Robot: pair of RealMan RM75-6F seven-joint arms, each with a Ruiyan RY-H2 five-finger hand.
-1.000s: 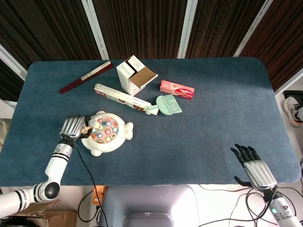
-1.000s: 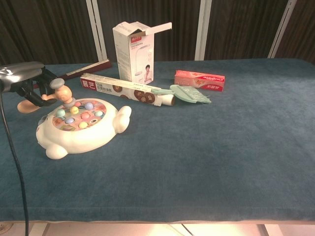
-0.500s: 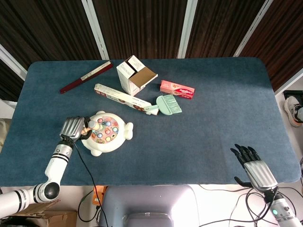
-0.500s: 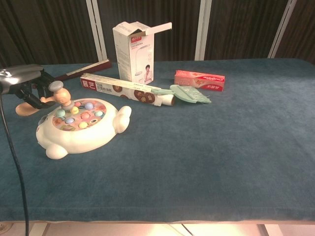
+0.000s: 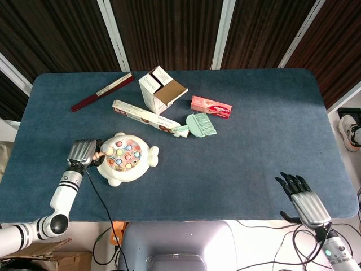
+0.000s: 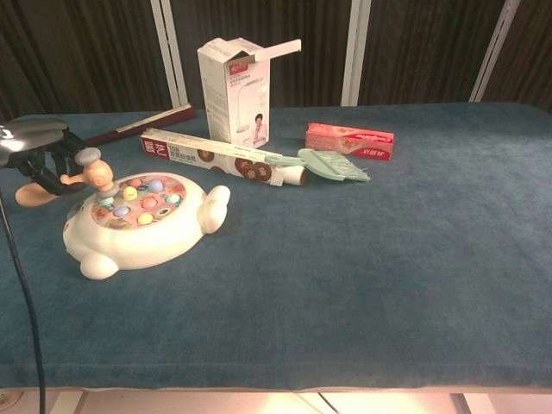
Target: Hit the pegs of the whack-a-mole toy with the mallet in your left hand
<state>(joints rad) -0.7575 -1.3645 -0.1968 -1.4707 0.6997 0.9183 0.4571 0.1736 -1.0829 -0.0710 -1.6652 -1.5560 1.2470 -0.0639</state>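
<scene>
Left hand (image 6: pixel 34 151) grips the mallet (image 6: pixel 90 172) by its handle at the bench's (image 5: pixel 254 147) left side, and the mallet head has dropped since a second ago — it now sits at the left rim of the whack-a-mole toy (image 6: pixel 142 222), on or just above the pegs (image 6: pixel 138 200) there; contact cannot be told. The hand itself has shifted a little further left and lower. Right hand (image 5: pixel 302 199) hangs off the bench's front right corner, fingers spread and holding nothing, unchanged.

On the blue bench, the white toy lies near the left front, its coloured pegs facing up, in the same spot as before. Behind it stands an opened white carton (image 6: pixel 235 90) with a person's picture on its face — its text too small to read. A long white box (image 6: pixel 220 159) lies in front of that, red label at its left end, lettering not legible. A pink box (image 6: pixel 349 141) lies to the right, script unreadable. Between them lies a green brush (image 6: pixel 332 166). A dark red stick (image 5: pixel 101 92) lies at the far left.
</scene>
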